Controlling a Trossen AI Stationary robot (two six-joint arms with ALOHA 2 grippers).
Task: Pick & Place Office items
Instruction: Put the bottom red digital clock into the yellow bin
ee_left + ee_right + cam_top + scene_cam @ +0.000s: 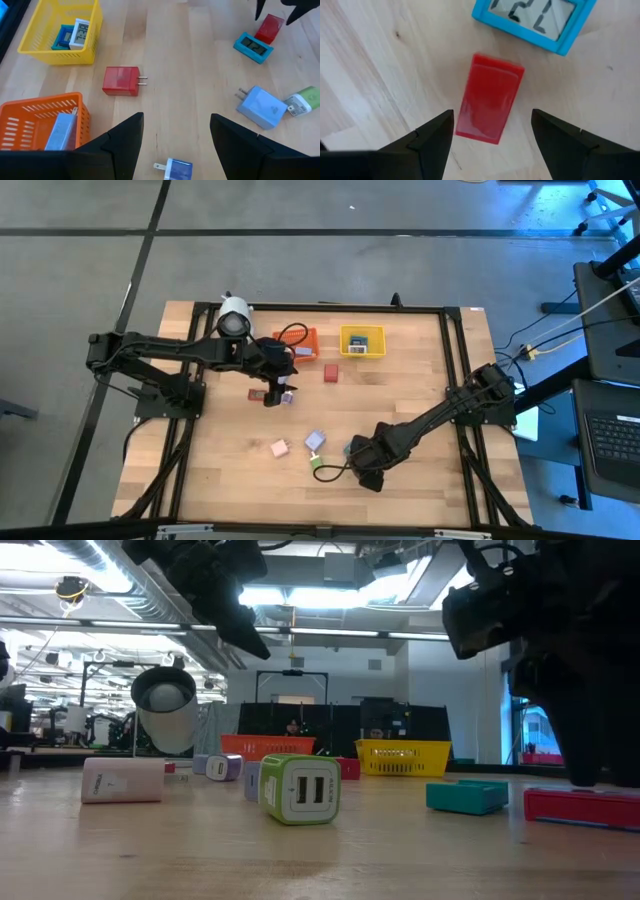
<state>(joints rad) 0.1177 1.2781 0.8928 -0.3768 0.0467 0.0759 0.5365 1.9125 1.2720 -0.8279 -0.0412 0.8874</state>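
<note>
The right gripper is hovering wide open and empty directly over a red block, one dark finger on each long side of it, neither touching. The block is lying flat on the table, slightly tilted against the line between the fingers, and a teal clock is sitting just beyond its far end.

To do this pick well, the wrist should probably be turning a little so the fingers are squaring up to the block's long sides, then dropping straight down until the tips are nearly brushing the wood before closing. Closing early is likely to pinch only the top edge and let the block skid toward the clock.

Further from the red block, the left gripper is also standing open and holding nothing, hanging over the table near the orange bin. A second red block with plug prongs is lying ahead of it, between the orange bin and the yellow bin, with a blue plug, a green one and a small blue one scattered near.
</note>
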